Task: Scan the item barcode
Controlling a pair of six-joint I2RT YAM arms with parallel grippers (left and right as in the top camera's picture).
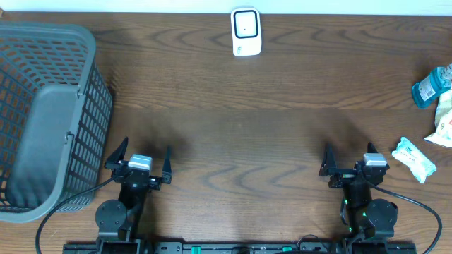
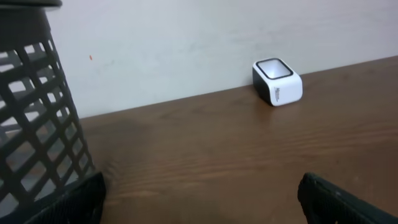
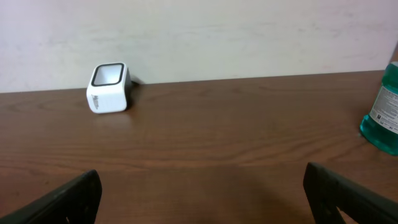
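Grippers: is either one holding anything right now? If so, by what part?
Nothing is held. The left gripper and right gripper are both open and empty; the bottle and white packet lie untouched at the right of the table.

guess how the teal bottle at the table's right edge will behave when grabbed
The teal bottle looks filled with liquid, so it is probably heavy for its size. Its smooth, rounded wall may slip. Standing upright, it could tip if pushed high up.
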